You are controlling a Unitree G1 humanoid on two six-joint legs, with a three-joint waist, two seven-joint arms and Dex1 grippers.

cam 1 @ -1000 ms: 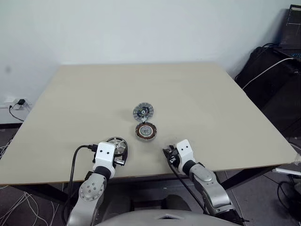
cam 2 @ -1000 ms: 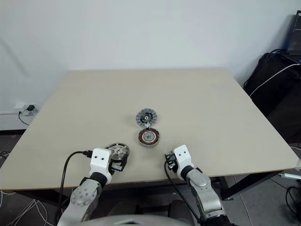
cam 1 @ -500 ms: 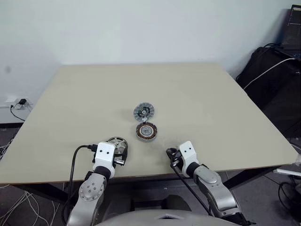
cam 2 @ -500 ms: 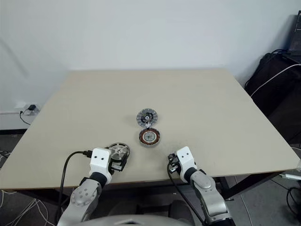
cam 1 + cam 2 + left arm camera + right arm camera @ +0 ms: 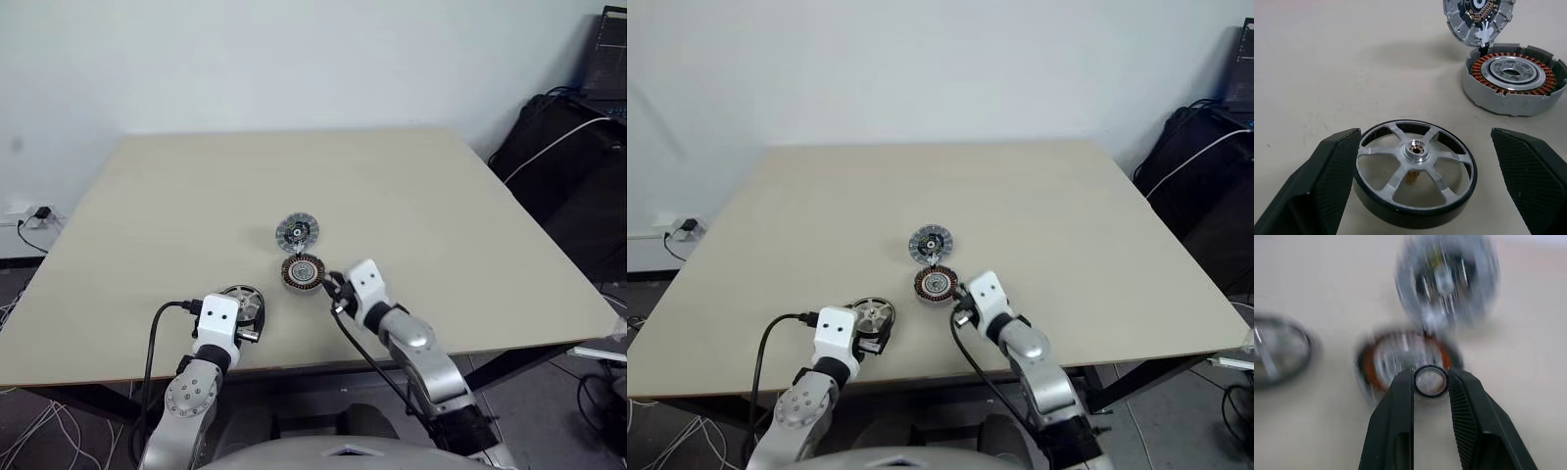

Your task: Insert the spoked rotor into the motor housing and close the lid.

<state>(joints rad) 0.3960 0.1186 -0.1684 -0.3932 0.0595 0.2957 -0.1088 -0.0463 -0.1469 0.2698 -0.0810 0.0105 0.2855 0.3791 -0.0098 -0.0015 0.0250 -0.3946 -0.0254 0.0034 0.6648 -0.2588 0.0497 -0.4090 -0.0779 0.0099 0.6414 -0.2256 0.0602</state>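
Moved: right gripper (image 5: 958, 297), from the table's near edge up to the motor housing (image 5: 303, 272), now just beside its near-right rim. Fingers clenched on a small ring (image 5: 1430, 381), seen between them in the right wrist view.

Left gripper (image 5: 1420, 161): spread wide, one finger on each side of the spoked rotor (image 5: 1414, 174), not clamped.

Spoked rotor: flat on the table (image 5: 176, 196) near the near edge, left of the housing.

Motor housing: table centre, windings exposed, cavity without rotor.

Lid (image 5: 298, 231): tilted open, touching the housing's far rim.

Progress, judged: early; insertion and closing both outstanding.
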